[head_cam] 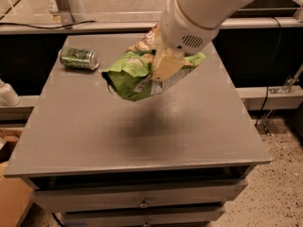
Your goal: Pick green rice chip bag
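The green rice chip bag point(130, 74) is a crinkly bright green snack bag. It hangs in the air above the grey table point(94, 136), with its shadow on the top below it. My gripper point(163, 66) is shut on the bag's right part, and a cream-coloured finger point(165, 65) lies across it. The white arm comes down from the top right. The bag's logo is hidden.
A small green drink can point(79, 58) lies on its side at the table's far left. A brown-and-tan snack bag point(147, 40) lies behind the arm, mostly hidden. Drawers point(142, 200) sit under the table top. A cardboard box point(12, 200) stands at the lower left.
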`<state>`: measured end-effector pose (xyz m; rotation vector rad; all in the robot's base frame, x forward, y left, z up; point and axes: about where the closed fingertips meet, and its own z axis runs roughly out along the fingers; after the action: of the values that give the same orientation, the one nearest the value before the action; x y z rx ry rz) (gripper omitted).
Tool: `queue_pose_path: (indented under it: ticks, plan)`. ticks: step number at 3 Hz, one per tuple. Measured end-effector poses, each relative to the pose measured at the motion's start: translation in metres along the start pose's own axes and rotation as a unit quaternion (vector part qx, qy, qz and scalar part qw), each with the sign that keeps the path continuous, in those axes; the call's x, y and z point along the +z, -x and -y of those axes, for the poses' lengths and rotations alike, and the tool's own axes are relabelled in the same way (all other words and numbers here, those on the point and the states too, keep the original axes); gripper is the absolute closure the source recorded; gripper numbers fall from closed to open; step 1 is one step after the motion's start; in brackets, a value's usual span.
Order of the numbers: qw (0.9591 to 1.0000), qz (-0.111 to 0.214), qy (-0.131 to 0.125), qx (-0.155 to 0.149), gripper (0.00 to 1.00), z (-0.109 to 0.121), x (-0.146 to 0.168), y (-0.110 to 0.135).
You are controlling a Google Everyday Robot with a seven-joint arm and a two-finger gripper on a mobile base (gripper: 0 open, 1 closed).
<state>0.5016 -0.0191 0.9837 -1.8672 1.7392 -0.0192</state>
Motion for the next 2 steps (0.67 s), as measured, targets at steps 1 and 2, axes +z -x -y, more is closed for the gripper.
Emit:
queue_pose_path:
  ticks: [1, 2]
  plan:
    - [0.999, 0.031, -0.033, 0.001, 1.0, 0.027, -0.026, -0.034]
    - [0.9951, 0.087, -0.046, 0.013, 1.0, 0.038, -0.04, -0.061]
